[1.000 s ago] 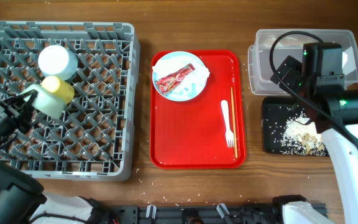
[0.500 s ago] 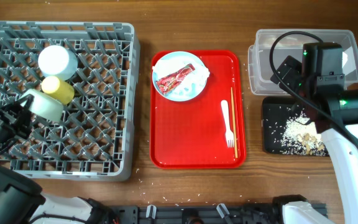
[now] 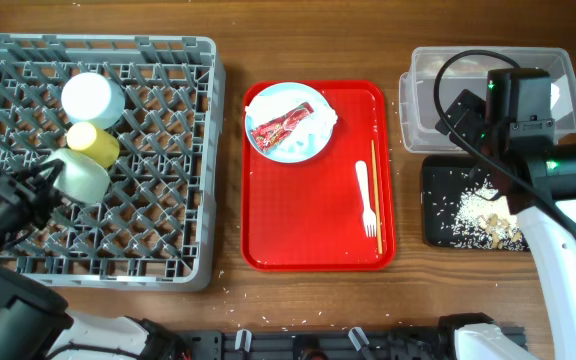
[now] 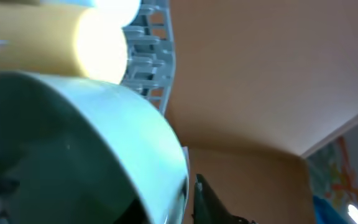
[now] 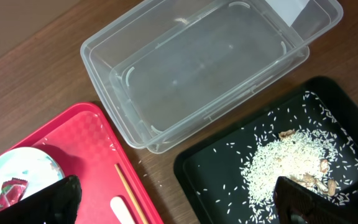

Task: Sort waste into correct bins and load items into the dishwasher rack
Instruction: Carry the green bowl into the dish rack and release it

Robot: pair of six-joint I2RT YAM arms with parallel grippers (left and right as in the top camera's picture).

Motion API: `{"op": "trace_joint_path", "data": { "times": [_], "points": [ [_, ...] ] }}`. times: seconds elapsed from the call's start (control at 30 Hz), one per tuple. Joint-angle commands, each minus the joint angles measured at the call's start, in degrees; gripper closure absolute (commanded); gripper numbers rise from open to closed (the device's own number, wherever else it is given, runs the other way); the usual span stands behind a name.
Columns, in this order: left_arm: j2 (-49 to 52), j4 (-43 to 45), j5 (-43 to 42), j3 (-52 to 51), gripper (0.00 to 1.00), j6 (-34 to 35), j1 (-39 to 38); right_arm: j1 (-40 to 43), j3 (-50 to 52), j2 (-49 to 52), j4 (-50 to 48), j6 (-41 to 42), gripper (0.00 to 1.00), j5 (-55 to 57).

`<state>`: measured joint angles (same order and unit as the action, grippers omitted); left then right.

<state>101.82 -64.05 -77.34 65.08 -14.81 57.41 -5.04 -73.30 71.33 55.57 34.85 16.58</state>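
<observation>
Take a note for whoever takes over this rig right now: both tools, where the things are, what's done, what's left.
Left tool at the mint bowl in the dishwasher rack; grip unclear.
Right tool open, empty, over the clear tub and black tray.
Done: yellow cup and a pale round dish in the rack; rice in the black tray.
Left: wrapper and napkin on the blue plate, fork and chopstick, all on the red tray.
</observation>
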Motion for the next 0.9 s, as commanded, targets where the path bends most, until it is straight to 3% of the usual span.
{"op": "trace_joint_path", "data": {
  "times": [0.0, 0.17, 0.23, 0.37, 0.47, 0.53, 0.7, 0.77, 0.83, 0.87],
  "points": [
    [0.2, 0.2, 2.9, -0.3, 0.77, 0.5, 1.5, 0.2, -0.2, 0.5, 0.0, -0.2, 0.0, 1.0],
    [0.2, 0.8, 2.9, 1.3, 0.76, 0.7, 3.8, 0.2, -0.2, 0.5, 0.0, -0.2, 0.0, 1.0],
    [0.2, 1.1, 2.9, 3.3, 0.66, 2.9, 4.7, 0.2, -0.2, 0.5, 0.0, -0.2, 0.0, 1.0],
    [-1.4, 1.3, 8.7, 9.3, 0.59, 9.9, 5.8, 0.2, -0.2, 0.5, 0.0, -0.2, 0.0, 1.0],
    [-3.7, 1.8, 17.8, 10.8, 0.35, 16.0, 5.7, 0.2, -0.2, 0.5, 0.0, -0.2, 0.0, 1.0],
    [-4.5, 1.7, 20.0, 10.8, 0.34, 17.3, 5.7, 0.2, -0.2, 0.5, 0.0, -0.2, 0.01, 1.0],
    [-4.7, -0.1, 20.0, 10.8, 0.41, 17.2, 4.3, 0.2, -0.2, 0.5, 0.0, -0.2, 0.0, 1.0],
    [-5.0, -0.1, 20.0, 10.8, 0.6, 16.7, 1.9, 0.2, -0.2, 0.5, 0.0, -0.2, 0.0, 1.0],
    [-5.5, 0.2, 23.6, 10.8, 0.93, 16.6, -2.4, 0.2, -0.2, 0.5, 0.0, -0.2, 0.0, 1.0],
    [-5.5, 0.4, 28.8, 10.8, 0.96, 17.2, -4.8, 0.2, -0.2, 0.5, 0.0, -0.2, 0.0, 1.0]
  ]
}}
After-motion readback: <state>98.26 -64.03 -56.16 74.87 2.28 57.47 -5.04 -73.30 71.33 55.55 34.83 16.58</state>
